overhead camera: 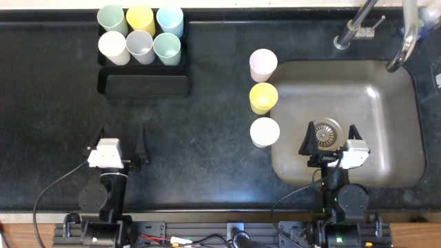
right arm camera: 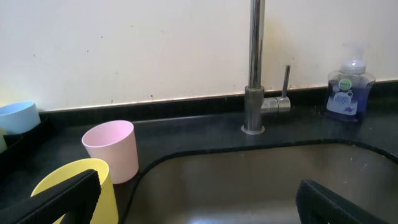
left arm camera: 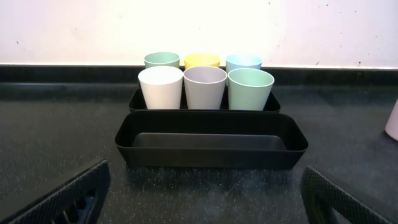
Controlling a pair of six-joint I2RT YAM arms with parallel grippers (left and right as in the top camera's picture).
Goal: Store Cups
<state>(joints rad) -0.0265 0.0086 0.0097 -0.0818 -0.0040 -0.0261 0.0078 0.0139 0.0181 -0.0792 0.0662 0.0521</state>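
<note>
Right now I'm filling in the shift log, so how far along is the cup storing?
Done: six cups stand in the rear tray. In hand: nothing; the left gripper and right gripper are both open and empty. Left: the pink cup, yellow cup and white cup stand on the counter beside the sink, and the front tray is empty.

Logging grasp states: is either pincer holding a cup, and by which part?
Nothing is held. The left pincer and the right pincer both stand open and empty.
</note>
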